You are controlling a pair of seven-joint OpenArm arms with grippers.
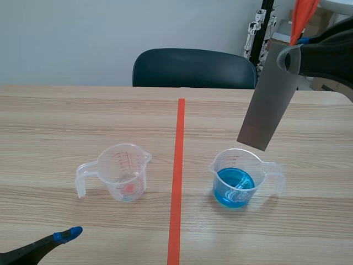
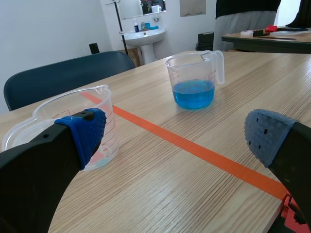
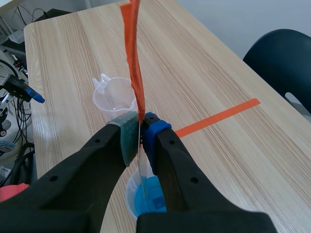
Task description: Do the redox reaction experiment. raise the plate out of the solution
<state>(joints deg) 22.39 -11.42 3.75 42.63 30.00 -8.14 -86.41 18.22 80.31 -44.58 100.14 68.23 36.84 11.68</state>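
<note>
The right tool (image 3: pixel 141 128) is clamped narrow on the top of the one grey metal plate (image 1: pixel 267 105), its two pads pressing the plate's faces from either side. A single orange strip (image 3: pixel 133 58) stands up from the plate past the fingertips. The plate hangs down from this tool at a slant, raised well off the surface (image 1: pixel 66 121). Its lower edge is just over the rim of the measuring cup (image 1: pixel 223 165) directly beneath and is out of the blue solution (image 1: pixel 233 187) in that cup's bottom. The left tool (image 2: pixel 177 133) is low over the surface and spread wide, its two blue pads far apart with nothing between them. There are two clear handled measuring cups in all. The second cup (image 1: pixel 124 171), with red scale marks, stands just ahead of the left tool beside one finger and holds no blue liquid. The cup with the solution is farther ahead of that tool, across the one orange-red tape line (image 1: pixel 177 182) that runs between the two cups. Beyond both tools, at the far edge of the surface, stands one dark blue chair (image 1: pixel 193 67).
</note>
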